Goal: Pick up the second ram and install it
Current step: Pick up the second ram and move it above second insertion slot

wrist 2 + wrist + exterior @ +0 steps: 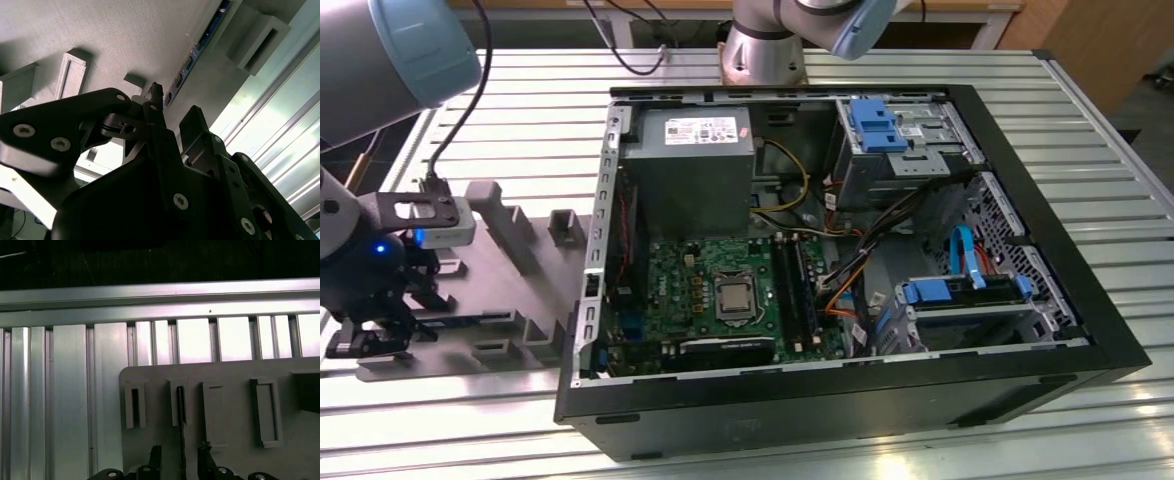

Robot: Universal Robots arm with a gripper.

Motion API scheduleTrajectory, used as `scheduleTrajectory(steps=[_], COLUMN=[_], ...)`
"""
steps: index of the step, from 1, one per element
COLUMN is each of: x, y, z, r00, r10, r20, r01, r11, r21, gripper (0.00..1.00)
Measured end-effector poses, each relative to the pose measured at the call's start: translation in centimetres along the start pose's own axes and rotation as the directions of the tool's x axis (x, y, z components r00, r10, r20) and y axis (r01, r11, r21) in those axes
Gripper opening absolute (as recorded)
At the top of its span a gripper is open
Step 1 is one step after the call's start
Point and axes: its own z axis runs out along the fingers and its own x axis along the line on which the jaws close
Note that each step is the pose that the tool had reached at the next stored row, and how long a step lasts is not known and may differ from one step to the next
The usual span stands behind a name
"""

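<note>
Ribbed aluminium table point(70, 405) runs under everything, and on it lies the grey fixture plate point(235, 430) with its row of upright holders. The open computer case point(854, 400) sits right beside the plate, toward the exterior view's right.

My tool point(179, 449) hangs low over the plate with its fingers spread. The second ram point(180, 405) stands on edge in one narrow holder, and its middle runs between my two fingers point(155, 452). I see a gap on either side, so nothing is pinched yet.

In the second wrist view the ram point(197, 47) looks closer to one finger than the other, though the angle may mislead me.

What worries me:
- If I am off-centre, one finger will meet the board first, push it sideways against the holder wall and wedge it.
- I straddle the stick about its middle. I judge a grip there could still let one end droop or drag in the slot.
- A tilted stick would not meet the motherboard slots point(790, 280) squarely.
- Pinching too hard across the chips could damage them.
</note>
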Motion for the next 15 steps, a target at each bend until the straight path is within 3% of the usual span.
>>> scheduleTrajectory(steps=[5,7,9,10,15], x=[0.00,0.00,0.00,0.00,-0.01], y=[0.00,0.00,0.00,0.00,0.01], z=[0.00,0.01,0.01,0.01,-0.20], r00=[1.0000,1.0000,1.0000,1.0000,1.0000], r10=[0.000,0.000,0.000,0.000,0.000], r20=[0.0000,-0.0001,0.0000,-0.0001,0.0000], r01=[0.000,0.000,0.000,0.000,0.000], r11=[1.0000,1.0000,1.0000,1.0000,1.0000], r21=[0.0000,0.0000,0.0001,0.0000,0.0008], gripper=[0.41,0.34,0.34,0.27,0.27])
